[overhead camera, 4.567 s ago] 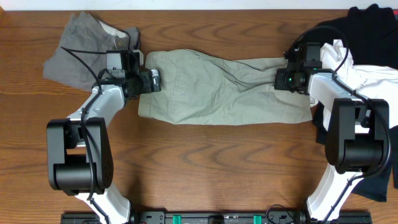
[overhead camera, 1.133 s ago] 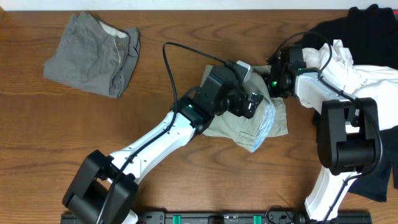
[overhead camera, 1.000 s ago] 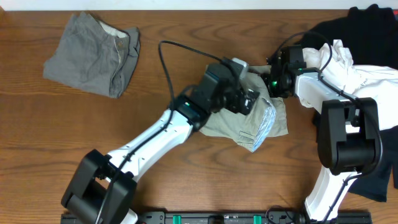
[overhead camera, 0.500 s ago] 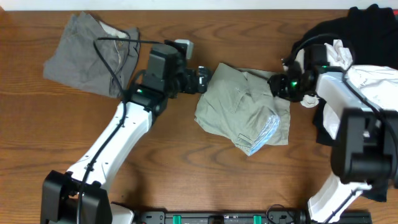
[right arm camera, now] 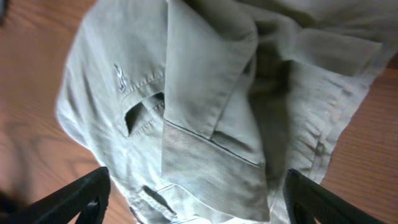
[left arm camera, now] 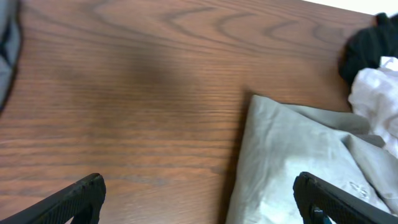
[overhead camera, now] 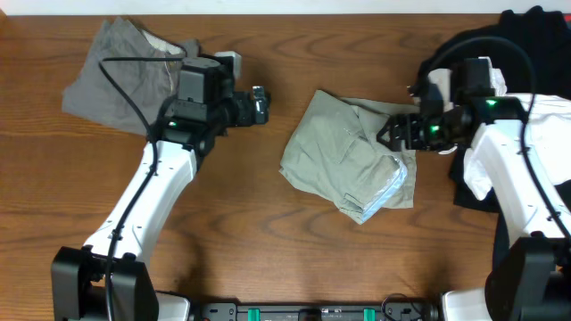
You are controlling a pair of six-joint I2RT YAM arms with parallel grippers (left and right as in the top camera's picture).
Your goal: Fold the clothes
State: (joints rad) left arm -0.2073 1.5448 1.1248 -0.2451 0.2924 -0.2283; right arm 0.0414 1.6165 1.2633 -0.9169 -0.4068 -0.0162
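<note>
The clothes, a light khaki-green pair of shorts (overhead camera: 343,156), lie folded into a loose bundle on the wooden table (overhead camera: 268,250), with a paler inner flap showing at the lower right. My left gripper (overhead camera: 260,104) hovers to their left, open and empty. In the left wrist view its dark fingertips (left arm camera: 81,196) stand wide apart over bare wood, the shorts (left arm camera: 298,155) ahead on the right. My right gripper (overhead camera: 393,134) is open over the bundle's right edge. The right wrist view shows the shorts (right arm camera: 211,93) spread below the parted gripper (right arm camera: 199,202), nothing held.
Darker grey shorts (overhead camera: 125,67) lie folded at the back left, just behind the left arm. A white shirt (overhead camera: 526,107) and black garments (overhead camera: 535,27) are piled at the right edge, under the right arm.
The left arm has swung back left, off the shorts and towards the grey shorts. The right gripper has opened, let go of the shorts' edge and risen. The bundle stays folded.
</note>
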